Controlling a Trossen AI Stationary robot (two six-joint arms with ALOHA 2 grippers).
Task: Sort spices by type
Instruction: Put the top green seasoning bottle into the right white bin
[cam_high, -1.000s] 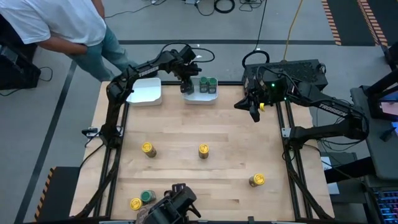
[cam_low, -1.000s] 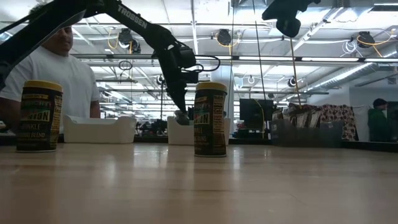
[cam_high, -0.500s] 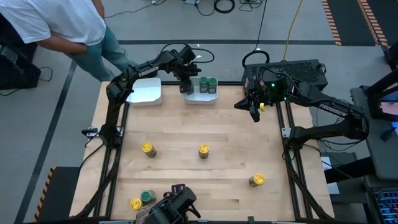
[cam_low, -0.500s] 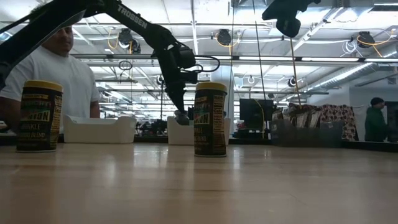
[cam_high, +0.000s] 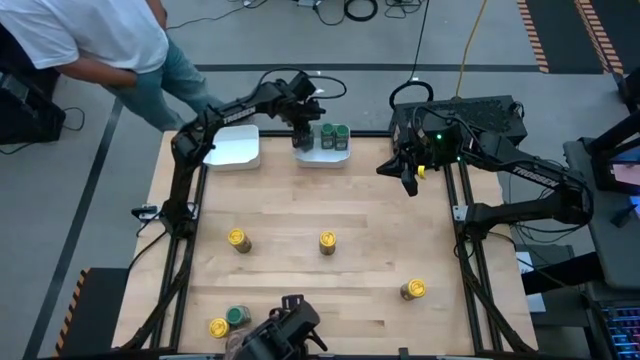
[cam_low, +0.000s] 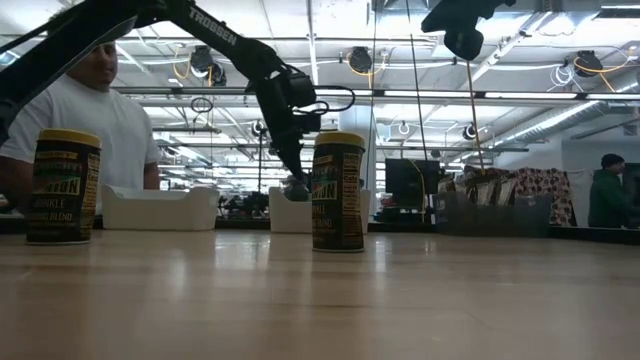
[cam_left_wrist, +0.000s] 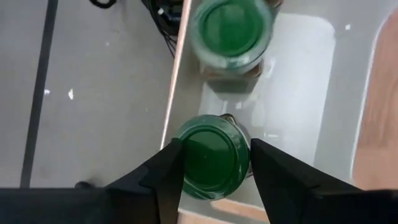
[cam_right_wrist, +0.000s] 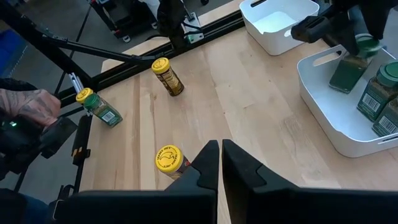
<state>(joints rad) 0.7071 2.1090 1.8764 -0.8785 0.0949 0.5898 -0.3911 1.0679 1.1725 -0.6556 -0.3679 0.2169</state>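
Note:
My left gripper (cam_high: 303, 137) hangs over the far white tray (cam_high: 322, 156), shut on a green-lidded jar (cam_right_wrist: 345, 73). Two more green-lidded jars (cam_high: 335, 133) stand on their bases in that tray. On the table stand yellow-lidded jars (cam_high: 237, 239), (cam_high: 327, 241), (cam_high: 413, 289), and near the near-left corner a yellow one (cam_high: 218, 327) beside a green one (cam_high: 238, 316). My right gripper (cam_high: 408, 180) waits raised at the table's far right edge, shut, touching nothing. Brown packets (cam_low: 505, 186) show in the low view at the far right. My left gripper (cam_left_wrist: 214, 146) pinches the green-lidded jar between its two fingers at the lid end (cam_left_wrist: 211, 158), one finger (cam_left_wrist: 171, 162) on each side. The fingers come from above, pointing down. The jar hangs tilted below them inside the tray; whether its base touches the tray floor I cannot tell.
A second white tray (cam_high: 237, 147) sits to the left of the first at the far edge. A dark bin (cam_high: 470, 115) lies beyond the far right corner. A person stands past the far left corner (cam_high: 100, 40); a hand (cam_right_wrist: 31, 106) with a dark device (cam_high: 285, 335) is at the near edge.
The dark device at the table's near edge has shifted a little. Both arms stay nearly still.

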